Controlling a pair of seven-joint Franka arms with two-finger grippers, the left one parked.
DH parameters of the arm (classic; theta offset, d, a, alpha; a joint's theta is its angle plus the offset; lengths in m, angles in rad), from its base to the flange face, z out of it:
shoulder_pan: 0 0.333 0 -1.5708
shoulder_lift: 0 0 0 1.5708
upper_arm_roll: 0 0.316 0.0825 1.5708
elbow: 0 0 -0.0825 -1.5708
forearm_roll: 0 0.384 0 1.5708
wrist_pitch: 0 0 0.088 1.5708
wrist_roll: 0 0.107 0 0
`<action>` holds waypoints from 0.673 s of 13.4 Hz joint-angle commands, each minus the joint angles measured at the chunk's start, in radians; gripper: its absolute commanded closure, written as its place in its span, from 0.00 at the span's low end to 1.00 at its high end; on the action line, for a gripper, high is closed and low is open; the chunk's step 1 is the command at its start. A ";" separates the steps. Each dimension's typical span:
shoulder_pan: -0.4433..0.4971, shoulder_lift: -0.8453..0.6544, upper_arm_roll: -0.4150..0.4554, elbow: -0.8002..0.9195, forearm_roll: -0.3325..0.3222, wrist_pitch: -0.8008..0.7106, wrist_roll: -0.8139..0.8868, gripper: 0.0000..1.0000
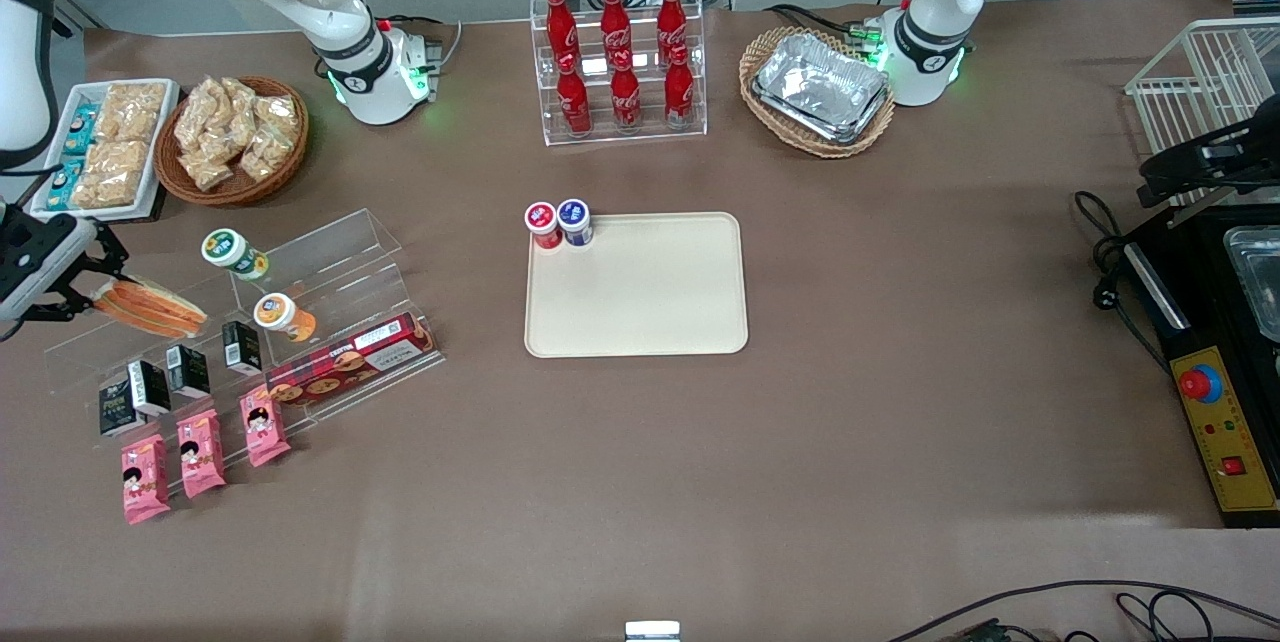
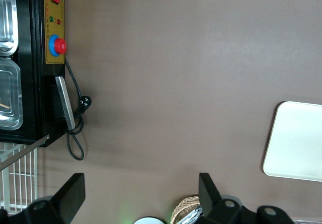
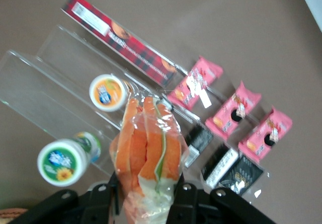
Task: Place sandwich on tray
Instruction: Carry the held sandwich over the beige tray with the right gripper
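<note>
My right gripper (image 1: 100, 290) is at the working arm's end of the table, over the clear acrylic step display (image 1: 330, 262). It is shut on one end of the sandwich (image 1: 150, 310), an orange and pale wedge in clear wrap, held above the display. In the right wrist view the sandwich (image 3: 148, 148) sticks out from between the black fingers (image 3: 187, 196), and the gripper (image 3: 146, 196) clamps its wrapped end. The cream-beige tray (image 1: 650, 302) lies flat at the table's middle, well away from the gripper. A corner of the tray (image 2: 297, 143) shows in the left wrist view.
Two small bottles (image 1: 560, 222) stand at the tray's corner farthest from the camera. The display holds small lidded bottles, black cartons (image 1: 185, 370), a red cookie box (image 1: 350, 362) and pink snack packets (image 1: 200, 452). A cola bottle rack (image 1: 620, 62), a basket of foil trays (image 1: 818, 90) and snack baskets (image 1: 235, 137) stand farther back.
</note>
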 commanded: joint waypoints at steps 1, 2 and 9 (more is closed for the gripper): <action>0.118 -0.002 0.024 0.065 0.026 -0.092 0.130 0.60; 0.149 -0.002 0.044 0.071 0.024 -0.092 0.168 0.60; 0.388 0.113 0.193 0.177 -0.008 -0.055 0.372 0.60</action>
